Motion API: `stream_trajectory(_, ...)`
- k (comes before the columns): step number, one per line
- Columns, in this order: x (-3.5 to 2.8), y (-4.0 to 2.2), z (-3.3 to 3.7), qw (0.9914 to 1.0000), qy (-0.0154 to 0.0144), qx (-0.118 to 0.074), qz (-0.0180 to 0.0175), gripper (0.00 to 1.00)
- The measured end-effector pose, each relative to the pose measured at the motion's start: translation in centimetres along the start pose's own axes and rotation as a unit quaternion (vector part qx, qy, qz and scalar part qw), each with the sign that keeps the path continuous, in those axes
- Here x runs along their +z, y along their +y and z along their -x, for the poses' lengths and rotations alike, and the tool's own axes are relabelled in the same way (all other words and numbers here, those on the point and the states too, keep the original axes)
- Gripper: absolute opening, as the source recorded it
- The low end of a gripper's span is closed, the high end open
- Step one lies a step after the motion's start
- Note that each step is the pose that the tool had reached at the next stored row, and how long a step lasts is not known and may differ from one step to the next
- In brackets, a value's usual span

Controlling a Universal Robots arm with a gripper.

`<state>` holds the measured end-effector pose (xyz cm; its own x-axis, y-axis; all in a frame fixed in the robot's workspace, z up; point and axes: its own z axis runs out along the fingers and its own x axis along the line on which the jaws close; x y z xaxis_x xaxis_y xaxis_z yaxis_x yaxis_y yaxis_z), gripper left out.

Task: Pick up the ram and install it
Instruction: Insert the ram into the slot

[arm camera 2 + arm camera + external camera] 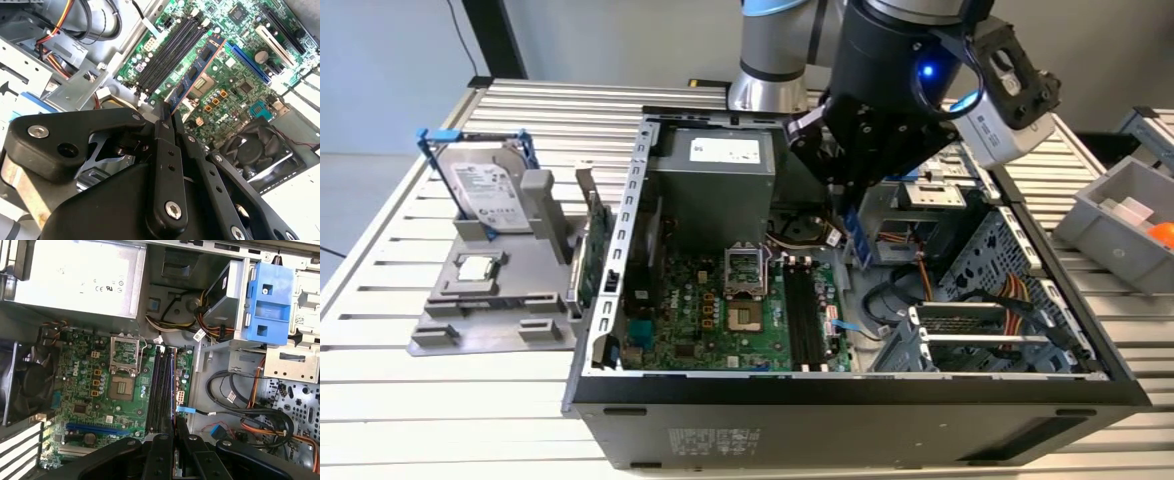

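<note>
The ram (196, 74) is a thin, long stick, bluish here, with dark chips and a gold edge. My gripper (167, 114) is shut on the middle of it. In the exterior view the gripper (845, 205) hangs inside the open computer case with the ram (857, 242) held level in it, above the motherboard (707, 320). The first wrist view has the ram (173, 385) edge-on over the bank of long black slots (161, 390), ahead of the gripper (175, 429). The stick runs parallel to the slots (167, 52).
A power supply (714, 165), a bare CPU socket (122, 387), a fan (255, 150) and loose cables (250, 405) crowd the case. At the exterior view's left a hard drive in a blue frame (487, 195) and a green card (596, 250) stand upright. A grey bin (1121, 215) sits at the right.
</note>
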<state>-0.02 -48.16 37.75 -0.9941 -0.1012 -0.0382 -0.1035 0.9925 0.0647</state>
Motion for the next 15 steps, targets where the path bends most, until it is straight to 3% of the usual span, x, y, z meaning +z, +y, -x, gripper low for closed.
stream_trajectory(15, 1.50, -0.11, 0.11, 1.00000, 0.0001, 0.000, -0.0006, 0.00)
